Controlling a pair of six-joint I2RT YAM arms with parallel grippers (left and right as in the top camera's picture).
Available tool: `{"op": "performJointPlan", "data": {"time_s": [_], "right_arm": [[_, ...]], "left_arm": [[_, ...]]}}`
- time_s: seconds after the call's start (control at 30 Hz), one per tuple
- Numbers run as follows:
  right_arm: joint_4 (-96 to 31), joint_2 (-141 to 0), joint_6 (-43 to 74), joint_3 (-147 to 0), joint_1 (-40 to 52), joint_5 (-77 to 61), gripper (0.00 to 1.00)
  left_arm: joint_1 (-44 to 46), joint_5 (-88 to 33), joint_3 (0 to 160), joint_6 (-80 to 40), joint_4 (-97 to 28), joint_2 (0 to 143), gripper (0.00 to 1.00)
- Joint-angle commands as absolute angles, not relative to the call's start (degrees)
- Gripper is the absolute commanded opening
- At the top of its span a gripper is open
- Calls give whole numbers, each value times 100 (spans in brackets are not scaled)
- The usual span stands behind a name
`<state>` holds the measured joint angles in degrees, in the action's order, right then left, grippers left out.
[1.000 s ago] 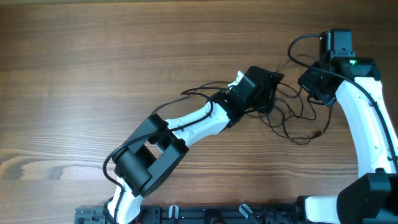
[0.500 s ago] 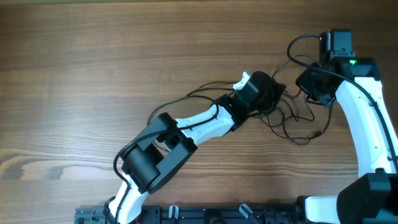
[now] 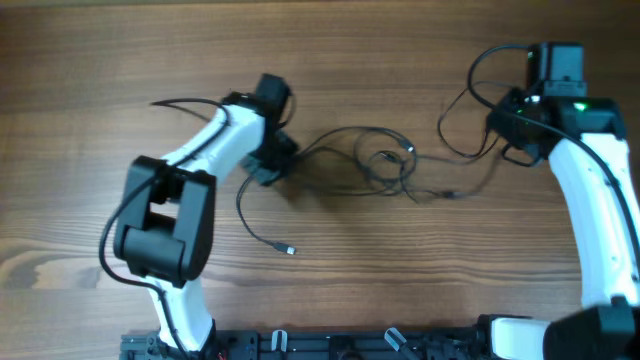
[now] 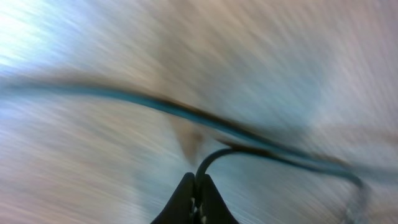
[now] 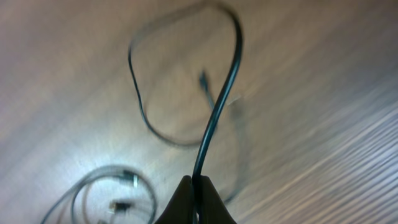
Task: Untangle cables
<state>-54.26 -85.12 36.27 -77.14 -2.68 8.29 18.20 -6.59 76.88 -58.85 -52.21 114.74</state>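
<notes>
Clamping one thin cord apiece, the left gripper point(image 4: 196, 191) sits at nine o'clock of the tangled cables point(image 3: 385, 165), the right gripper point(image 5: 194, 188) at three o'clock.

Even overhead light; left wrist view motion-smeared, cables point(image 4: 186, 112) streaked; pale glare upper-left.

Overhead faces straight down; 2 wrist views look closely along cables point(image 3: 385, 162) onto the table point(image 3: 100, 80).

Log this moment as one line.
left fingers: shut on cable | right fingers: shut on cable | cables: knotted in the middle, on table
</notes>
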Motion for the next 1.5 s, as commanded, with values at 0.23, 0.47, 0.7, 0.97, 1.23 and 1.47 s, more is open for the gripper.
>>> {"op": "performJointPlan", "data": {"time_s": [0.23,0.47,0.7,0.97,1.23,1.47], "right_arm": [[-4884,-7852,2842,-9673,-1708,2123,5],[-3673,-7942,1734,-9830,-3011,2097,4],[-3140,-8685,958,-9828,-3400,2104,5],[-3433,-9738,819,-9824,-3966,2867,4],[-4014,-10304,1094,-9579,-5039,1831,4],[-4023,-11072,1094,-9142,-5210,1017,31]], "left_arm": [[567,1059,7673,-5566,-5774,11369,4],[504,1142,7673,-5570,-5767,11369,4],[502,1142,7673,-5570,-5769,11369,4],[504,963,7673,-5570,-5774,11369,4],[705,952,7673,-5570,-5717,11369,4],[998,950,7673,-5570,-5616,11369,4]]}}
